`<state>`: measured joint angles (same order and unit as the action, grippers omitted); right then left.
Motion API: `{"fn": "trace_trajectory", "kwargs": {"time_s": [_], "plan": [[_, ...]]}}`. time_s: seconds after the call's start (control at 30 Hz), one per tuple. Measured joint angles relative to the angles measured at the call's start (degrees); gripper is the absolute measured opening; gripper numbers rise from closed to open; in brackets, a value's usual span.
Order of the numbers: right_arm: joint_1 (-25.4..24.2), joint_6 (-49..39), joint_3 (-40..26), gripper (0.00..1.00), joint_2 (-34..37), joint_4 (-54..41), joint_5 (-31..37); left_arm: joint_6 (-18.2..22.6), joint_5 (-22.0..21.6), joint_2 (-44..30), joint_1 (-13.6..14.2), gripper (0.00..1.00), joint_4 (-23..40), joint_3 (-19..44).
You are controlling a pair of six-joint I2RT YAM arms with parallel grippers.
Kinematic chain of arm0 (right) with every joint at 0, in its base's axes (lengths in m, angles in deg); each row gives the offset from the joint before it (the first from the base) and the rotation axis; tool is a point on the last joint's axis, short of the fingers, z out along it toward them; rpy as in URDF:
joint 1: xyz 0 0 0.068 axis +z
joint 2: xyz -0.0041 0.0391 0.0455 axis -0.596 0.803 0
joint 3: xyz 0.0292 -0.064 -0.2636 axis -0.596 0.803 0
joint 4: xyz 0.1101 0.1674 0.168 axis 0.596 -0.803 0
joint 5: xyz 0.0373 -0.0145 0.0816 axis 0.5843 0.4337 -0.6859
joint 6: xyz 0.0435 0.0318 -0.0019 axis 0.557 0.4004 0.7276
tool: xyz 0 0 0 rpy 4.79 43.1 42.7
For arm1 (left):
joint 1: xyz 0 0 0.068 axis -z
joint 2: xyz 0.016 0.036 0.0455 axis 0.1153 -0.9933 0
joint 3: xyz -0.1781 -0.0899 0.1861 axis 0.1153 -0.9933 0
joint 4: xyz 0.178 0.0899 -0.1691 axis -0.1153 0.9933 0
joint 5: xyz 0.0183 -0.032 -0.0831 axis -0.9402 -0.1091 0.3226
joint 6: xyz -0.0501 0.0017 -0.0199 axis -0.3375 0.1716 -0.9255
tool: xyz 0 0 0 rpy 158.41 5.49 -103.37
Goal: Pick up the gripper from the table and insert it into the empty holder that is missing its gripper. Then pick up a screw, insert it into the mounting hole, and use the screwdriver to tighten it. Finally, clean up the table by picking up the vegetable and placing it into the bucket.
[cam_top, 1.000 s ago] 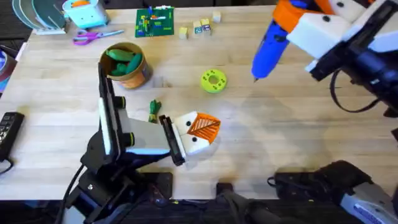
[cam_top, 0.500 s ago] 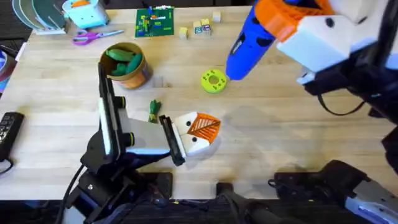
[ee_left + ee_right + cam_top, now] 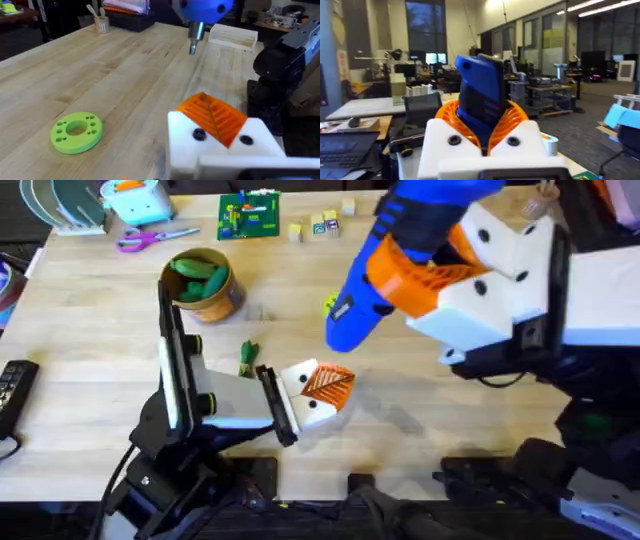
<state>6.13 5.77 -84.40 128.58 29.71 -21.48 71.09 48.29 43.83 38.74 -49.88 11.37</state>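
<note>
A pale wooden table (image 3: 450,430) with visible grain holds the scene. The right gripper (image 3: 440,275), blocky white plastic with orange ribbed pads, hangs high over the table's middle, its fingers clamped on the screwdriver (image 3: 375,275), a smooth bright blue cylinder tilted down and to the left. The left gripper (image 3: 320,392) lies low near the table's centre, its white angular holder (image 3: 305,408) carrying the orange ribbed wedge-shaped gripper (image 3: 328,384); its fingers look pressed together. Just beside the left arm lies the vegetable (image 3: 248,358), small, slim and green, on bare wood. Further back stands the bucket (image 3: 205,285), round and tan-orange, with larger green vegetables inside. The left wrist view adds the screwdriver's metal tip (image 3: 193,40) hanging above the wood, two dark screw heads on the white block, and a flat green ring (image 3: 76,132) pierced with small holes. The right wrist view shows the blue handle (image 3: 481,97) upright between orange ribs.
</note>
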Motion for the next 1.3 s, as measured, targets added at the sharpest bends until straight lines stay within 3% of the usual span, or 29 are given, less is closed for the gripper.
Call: {"fn": "trace_trajectory", "kwargs": {"time_s": [0.3,1.3], "plan": [[5.8,0.3,0.0,0.024,11.9,9.9,-0.2,0.0,0.0,0.0,0.0,0.005,0.0,0.0],[5.8,1.6,0.0,0.024,13.0,8.8,-1.9,0.0,-1.5,0.0,0.0,0.005,0.0,0.0]]}}
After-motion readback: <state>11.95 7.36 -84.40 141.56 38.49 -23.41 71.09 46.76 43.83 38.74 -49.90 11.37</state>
